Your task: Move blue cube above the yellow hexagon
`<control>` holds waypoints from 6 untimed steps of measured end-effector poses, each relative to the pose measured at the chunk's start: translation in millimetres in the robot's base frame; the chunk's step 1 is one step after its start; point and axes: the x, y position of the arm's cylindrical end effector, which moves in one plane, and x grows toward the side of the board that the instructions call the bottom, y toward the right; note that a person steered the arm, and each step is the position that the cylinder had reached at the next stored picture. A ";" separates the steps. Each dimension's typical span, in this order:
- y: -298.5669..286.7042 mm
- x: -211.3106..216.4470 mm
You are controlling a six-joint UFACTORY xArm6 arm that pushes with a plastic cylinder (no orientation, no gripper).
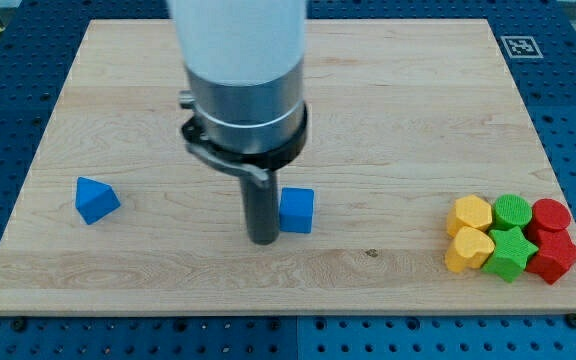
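The blue cube sits on the wooden board near the middle, toward the view's bottom. My tip rests on the board just to the cube's left, touching or nearly touching its left side. The yellow hexagon lies far to the view's right, at the left of a tight cluster of blocks. The arm's white and grey body hides the board above the tip.
A blue triangular block lies at the view's left. The right cluster also holds a yellow heart, a green cylinder, a green star, a red cylinder and a red block.
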 end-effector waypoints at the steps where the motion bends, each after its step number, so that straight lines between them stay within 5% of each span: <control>1: 29.1 -5.4; 3: 8.3 -37.7; 6: 63.7 -26.3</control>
